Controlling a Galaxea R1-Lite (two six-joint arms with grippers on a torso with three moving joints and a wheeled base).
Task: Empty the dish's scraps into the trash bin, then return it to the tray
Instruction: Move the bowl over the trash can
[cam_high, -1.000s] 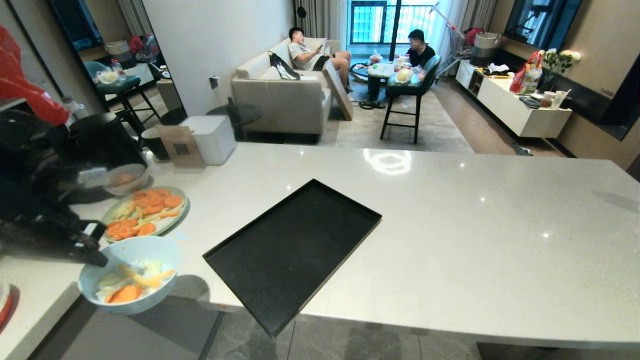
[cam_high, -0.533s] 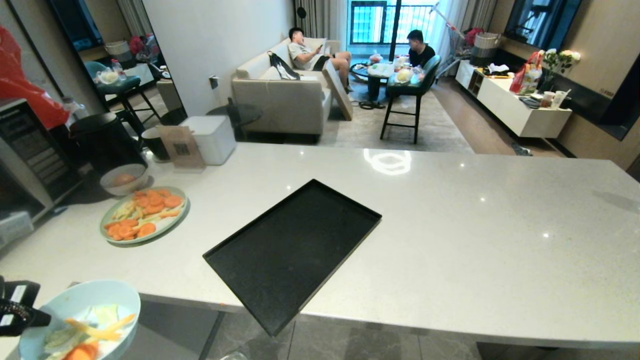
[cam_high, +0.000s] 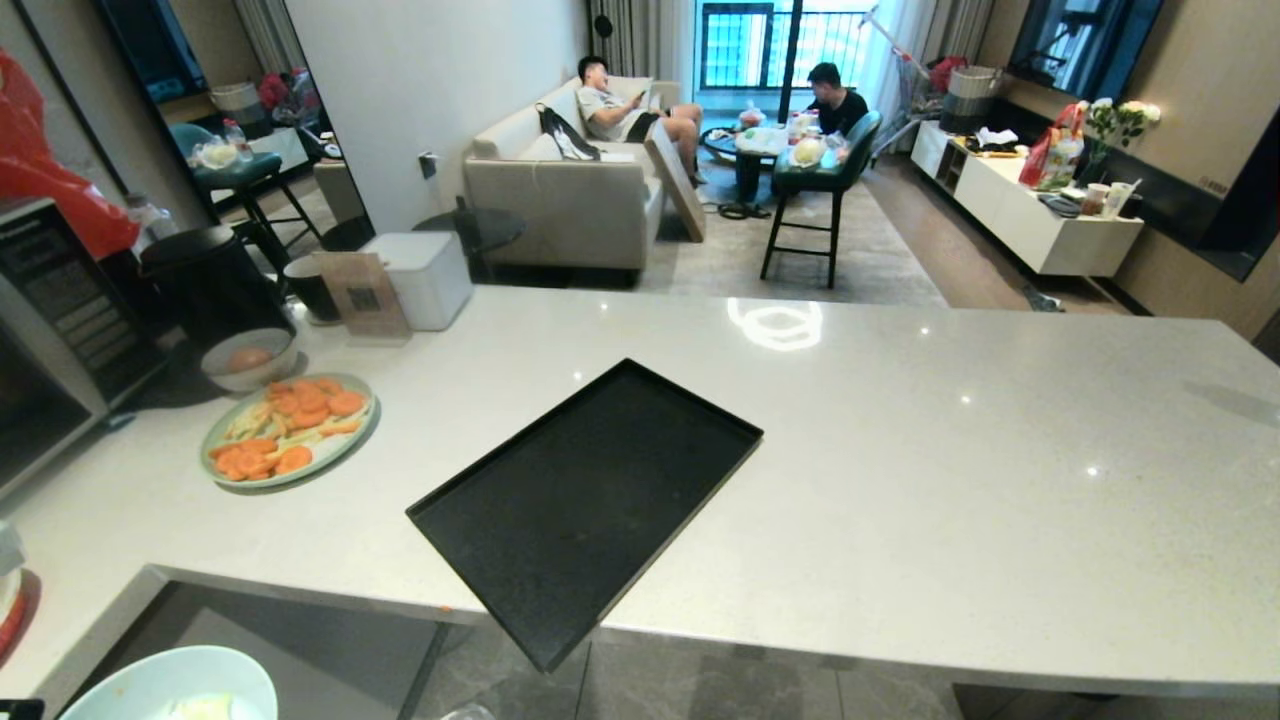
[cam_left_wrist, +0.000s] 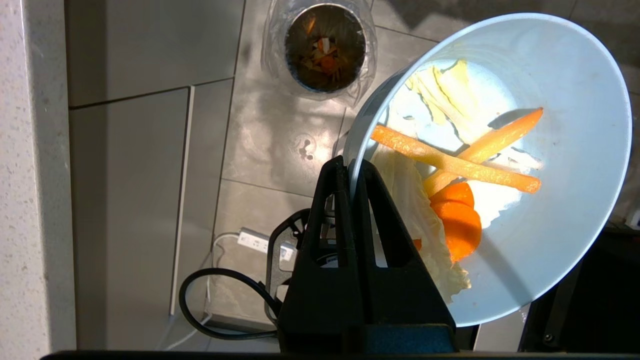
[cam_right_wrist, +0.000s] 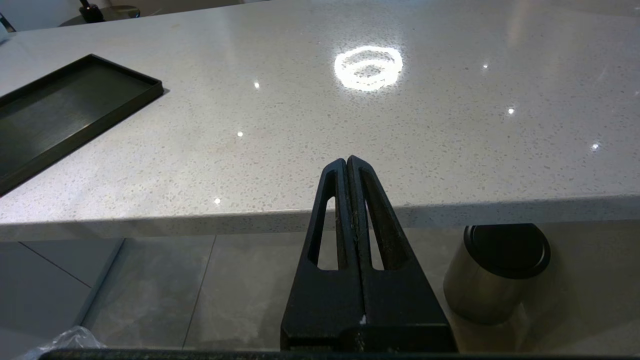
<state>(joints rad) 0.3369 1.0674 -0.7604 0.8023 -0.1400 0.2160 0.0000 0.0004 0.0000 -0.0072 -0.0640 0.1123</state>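
From my seat, nearest me is the left gripper (cam_left_wrist: 348, 172), its black fingers pinched tight on the rim of the small pale-blue smooth round dish (cam_left_wrist: 565, 165), which hangs tilted off the near edge of the counter, over the floor. In it lie the scraps (cam_left_wrist: 452, 165): orange carrot sticks and a slice, and pale cabbage-like leaves. In the head view I catch only the dish's rim (cam_high: 170, 675) at the lower left corner. Below it on the grey tiled floor (cam_left_wrist: 150, 165) stands the small shiny metal trash bin (cam_left_wrist: 325, 47), its crinkled clear liner folded over the rim, vegetable bits already inside. A white power strip and a black cable (cam_left_wrist: 220, 295) lie on the tiles nearby.

The right gripper (cam_right_wrist: 347, 167) sits low in front of the counter edge with its jaws pressed together, holding nothing, near a dark steel cylinder with a black top (cam_right_wrist: 495, 270).

On the speckled, glossy pale stone counter (cam_high: 950, 450) rests the flat matte black rectangular tray (cam_high: 590, 500), one corner overhanging the near edge. Further left sit a wide green plate of carrot slices (cam_high: 290, 428) and a white bowl (cam_high: 248, 358).

Beyond is a living room with a beige sofa (cam_high: 570, 195) and two seated people. I can read no writing.
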